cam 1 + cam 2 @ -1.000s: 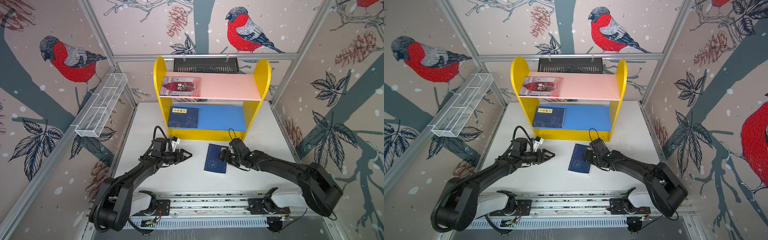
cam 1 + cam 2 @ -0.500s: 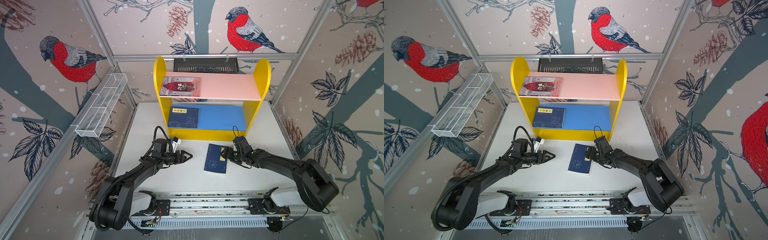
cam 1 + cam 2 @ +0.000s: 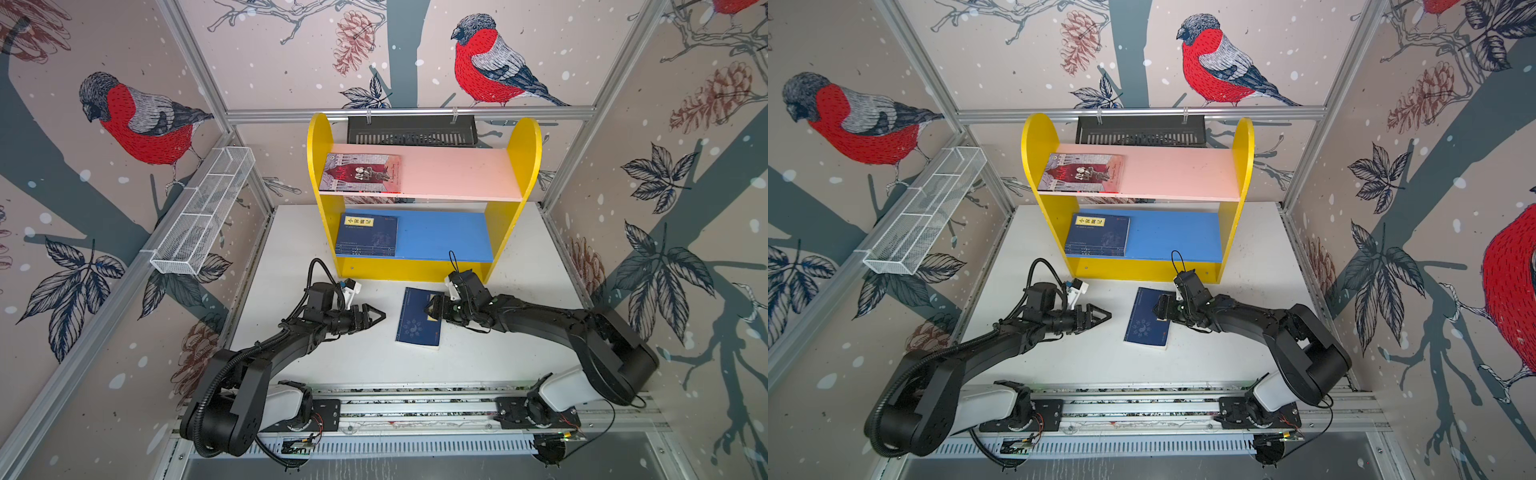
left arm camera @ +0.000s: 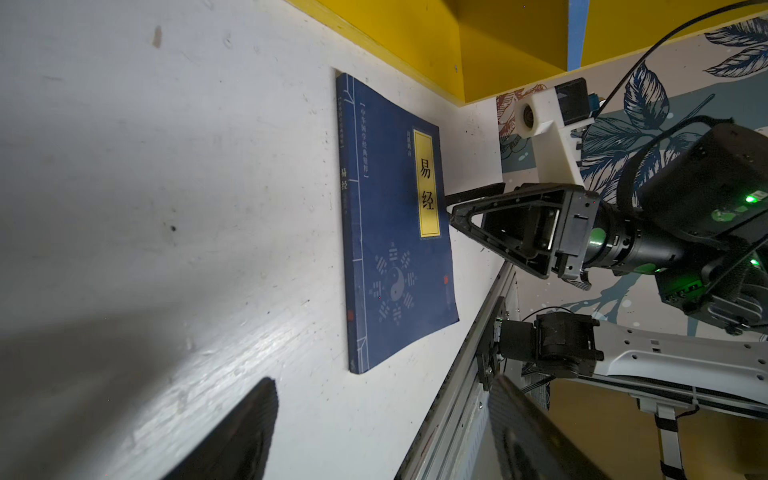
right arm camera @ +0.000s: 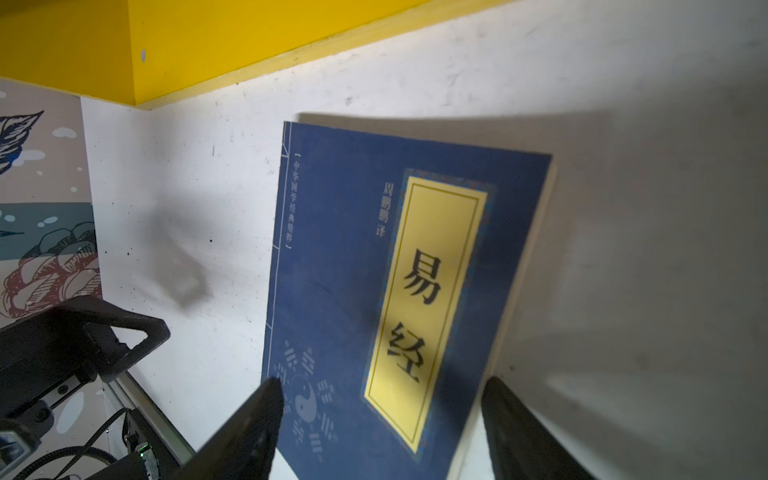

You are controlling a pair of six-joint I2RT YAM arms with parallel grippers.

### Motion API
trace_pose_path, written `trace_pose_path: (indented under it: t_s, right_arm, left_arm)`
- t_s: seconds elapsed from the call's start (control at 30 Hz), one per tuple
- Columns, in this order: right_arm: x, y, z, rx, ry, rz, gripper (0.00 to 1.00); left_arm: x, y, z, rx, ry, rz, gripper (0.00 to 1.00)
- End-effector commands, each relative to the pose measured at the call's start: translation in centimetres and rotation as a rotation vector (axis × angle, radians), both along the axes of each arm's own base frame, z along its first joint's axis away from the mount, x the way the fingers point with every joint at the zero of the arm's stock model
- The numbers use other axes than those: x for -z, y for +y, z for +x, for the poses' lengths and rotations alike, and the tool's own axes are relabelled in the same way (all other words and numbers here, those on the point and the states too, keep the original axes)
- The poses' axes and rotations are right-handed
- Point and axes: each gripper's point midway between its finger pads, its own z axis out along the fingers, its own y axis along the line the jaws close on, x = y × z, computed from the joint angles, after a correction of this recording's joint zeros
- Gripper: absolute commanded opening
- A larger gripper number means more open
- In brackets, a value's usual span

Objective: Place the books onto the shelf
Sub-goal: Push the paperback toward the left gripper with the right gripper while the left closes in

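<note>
A navy book (image 3: 417,328) (image 3: 1144,328) with a yellow label lies flat on the white table in front of the shelf (image 3: 525,158) (image 3: 1241,158). My right gripper (image 3: 432,309) (image 3: 1160,307) is part open at its right edge, pushing it left. In the right wrist view one finger stands over the cover (image 5: 353,257) and the other beyond the page edge. My left gripper (image 3: 376,318) (image 3: 1102,316) is open and empty, left of the book (image 4: 395,232) and apart from it. A grey-and-red book (image 3: 361,172) lies on the pink board. A navy book (image 3: 368,235) lies on the blue board.
A white wire basket (image 3: 203,212) hangs on the left wall. Behind the shelf a black slotted tray (image 3: 411,131) is mounted on the back rail. The arms' base rail (image 3: 415,407) runs along the table's front edge. The shelf's yellow base (image 5: 124,41) stands close behind the book.
My right gripper has slid left, pushing the book along with it. The left gripper's jaws have spread wider, and that arm has hardly moved.
</note>
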Motion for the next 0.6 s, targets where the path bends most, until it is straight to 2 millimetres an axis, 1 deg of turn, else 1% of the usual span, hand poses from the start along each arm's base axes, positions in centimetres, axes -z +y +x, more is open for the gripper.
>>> trace_pose_path:
  t_s: [0.0,0.07,0.13,0.2,0.4,0.47,0.57]
  right_arm:
    - [-1.0,1.9,0.3,-0.063,-0.045,0.029,0.76]
    - [-0.9,2.3,0.4,-0.066,-0.043,0.018,0.76]
    - [-0.3,1.7,0.6,-0.035,-0.026,-0.02,0.76]
    - [0.6,1.0,0.6,-0.017,0.0,-0.057,0.75]
    - [1.9,0.5,-0.3,-0.016,0.044,-0.076,0.75]
    - [1.8,0.9,-0.6,-0.027,0.043,-0.045,0.74]
    - [0.9,2.5,-1.2,-0.072,0.035,0.04,0.71]
  left_arm:
    - [-0.1,0.1,0.5,-0.011,-0.026,0.011,0.81]
    - [0.1,0.3,0.6,-0.015,-0.025,0.021,0.81]
    - [0.2,0.3,0.5,-0.007,-0.034,0.025,0.84]
    - [0.7,0.4,0.5,-0.01,-0.022,0.034,0.85]
    - [1.2,0.5,0.5,-0.017,0.0,0.039,0.84]
    - [1.2,0.5,0.5,-0.019,0.001,0.037,0.84]
    - [1.4,0.5,0.4,-0.023,0.012,0.036,0.83]
